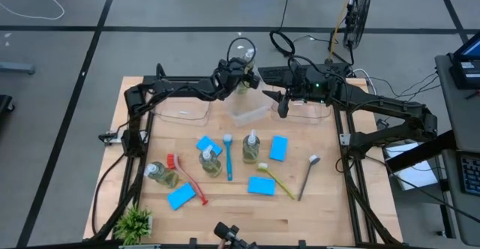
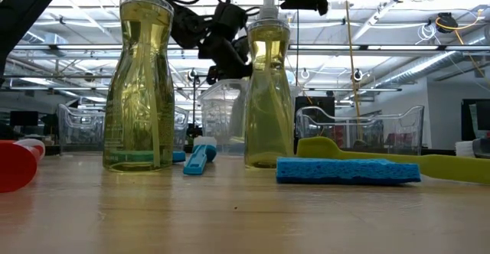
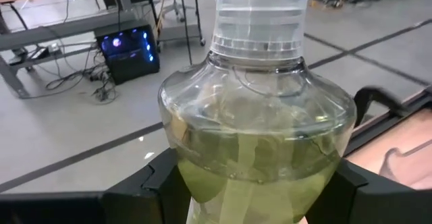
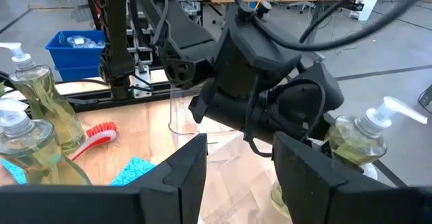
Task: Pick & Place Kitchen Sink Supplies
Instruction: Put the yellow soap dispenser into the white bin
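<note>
My left gripper (image 1: 241,78) is shut on a clear pump bottle of yellow-green soap (image 3: 256,136), held in the air near the table's far edge, beyond a tilted clear bin (image 1: 251,115). My right gripper (image 1: 283,108) hangs open just right of that bin, with nothing between its fingers (image 4: 239,177). Three more soap bottles (image 1: 210,163) stand on the table. Several blue sponges (image 1: 279,148) and red (image 1: 187,178), blue (image 1: 228,157), yellow-green (image 1: 276,178) and brown (image 1: 307,175) brushes lie flat around them. My left gripper pinches the bottle's wide body below its shoulder (image 3: 196,173) between its two fingers (image 3: 152,183), one on each side. The fingers come nearly level from the table's left. The bottle is lifted clear, pump up, leaning a little in the right wrist view (image 4: 358,143).
Two more clear bins stand at the back, left (image 1: 184,111) and right (image 1: 307,111). A small green potted plant (image 1: 135,223) sits at the near left corner. In the low view two bottles (image 2: 142,86) and a sponge (image 2: 348,170) stand closest to the camera.
</note>
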Tool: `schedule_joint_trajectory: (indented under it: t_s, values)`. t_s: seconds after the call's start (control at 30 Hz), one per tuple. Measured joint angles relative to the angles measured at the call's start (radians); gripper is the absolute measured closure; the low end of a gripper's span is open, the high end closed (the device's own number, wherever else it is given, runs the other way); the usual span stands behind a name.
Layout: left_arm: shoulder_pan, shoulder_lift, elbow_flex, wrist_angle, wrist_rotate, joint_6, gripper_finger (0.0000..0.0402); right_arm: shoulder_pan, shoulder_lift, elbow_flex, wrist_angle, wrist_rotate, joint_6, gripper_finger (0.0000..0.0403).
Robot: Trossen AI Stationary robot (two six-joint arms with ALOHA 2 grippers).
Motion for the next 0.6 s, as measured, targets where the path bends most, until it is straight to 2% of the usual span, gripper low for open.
schedule_joint_trajectory:
  t_s: [0.33,0.6]
  values:
    - [0.006,-0.001,-0.003,-0.003,0.037,0.02,0.018,0.0,0.0,0.0,0.0,0.0,0.01,0.0248]
    - [0.007,-0.001,-0.003,-0.017,0.038,0.029,0.0131,0.0,0.0,0.0,0.0,0.0,0.011,0.0248]
